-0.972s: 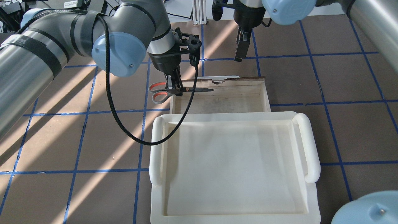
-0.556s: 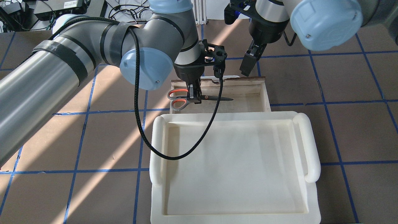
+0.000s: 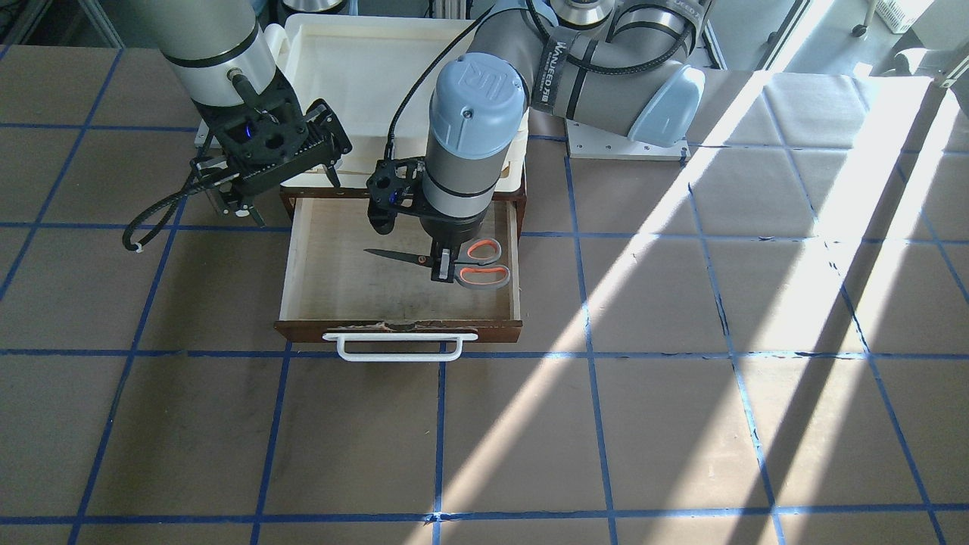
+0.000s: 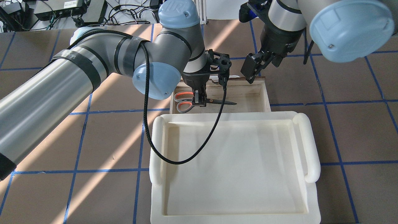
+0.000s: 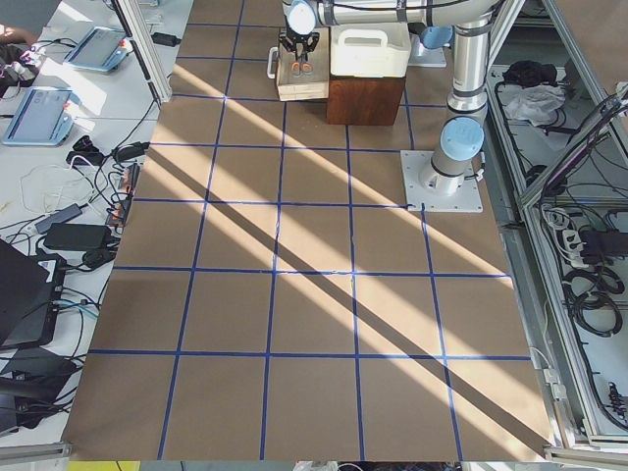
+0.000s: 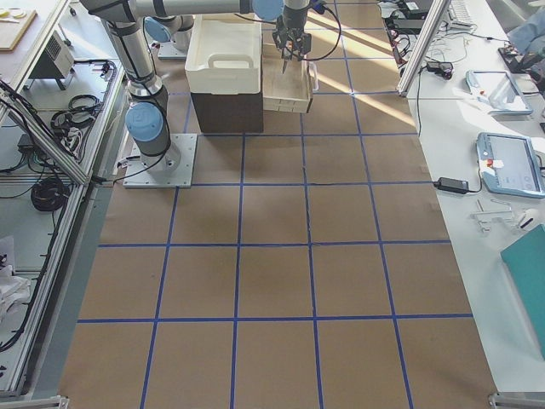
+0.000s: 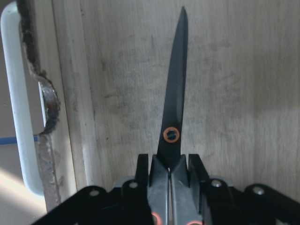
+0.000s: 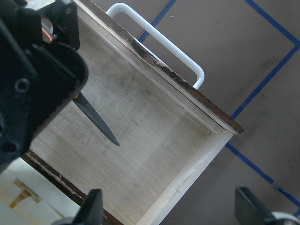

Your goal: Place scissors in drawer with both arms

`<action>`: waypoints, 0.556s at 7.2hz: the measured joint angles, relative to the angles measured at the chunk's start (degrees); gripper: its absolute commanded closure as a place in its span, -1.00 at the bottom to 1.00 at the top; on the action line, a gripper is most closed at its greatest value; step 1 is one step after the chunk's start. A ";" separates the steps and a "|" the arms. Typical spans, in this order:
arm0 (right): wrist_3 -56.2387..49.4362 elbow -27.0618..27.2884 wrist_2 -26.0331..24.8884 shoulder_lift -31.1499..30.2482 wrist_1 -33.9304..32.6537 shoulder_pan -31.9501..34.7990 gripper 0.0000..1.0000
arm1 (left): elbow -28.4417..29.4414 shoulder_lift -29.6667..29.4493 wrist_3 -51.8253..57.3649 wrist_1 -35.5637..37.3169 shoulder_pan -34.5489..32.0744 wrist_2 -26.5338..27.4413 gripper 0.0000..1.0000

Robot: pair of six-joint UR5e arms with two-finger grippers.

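Releasing the scissors over the open drawer

We find the left gripper (image 4: 199,101) clamped shut on the scissors (image 7: 175,108) just behind the pivot, with the grey handles on the wrist side and the blades closed. The scissors hang inside the outline of the drawer (image 3: 333,291), over its pale wooden floor. We cannot tell whether they touch the floor.

The long axis of the scissors runs across the drawer's width, parallel to the dark front and its white bar handle (image 3: 400,348). The tip points toward the robot's right. The handles lie near the drawer wall on the robot's left, and we judge that they clear it.

We judge the coming move to be a short descent and release by the left arm, which is the arm at the scissors.

The right gripper (image 8: 174,211) hovers above the drawer's far right corner with its fingers spread wide, holding nothing. The cream tray (image 4: 306,146) sits on the cabinet top behind the drawer
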 measured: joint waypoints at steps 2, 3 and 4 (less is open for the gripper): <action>11.29 -0.40 -1.38 -0.25 -0.07 -0.68 -1.00 | -0.67 -0.47 -0.26 1.66 -0.08 0.07 -0.85; 15.89 -0.80 -1.61 -0.10 -0.44 -0.81 -1.00 | -0.72 -0.27 -0.71 1.83 -0.14 0.23 -0.86; 18.57 -1.01 -2.47 0.04 -0.94 -0.88 -1.00 | -0.54 0.30 -2.12 1.91 -0.11 0.31 -0.85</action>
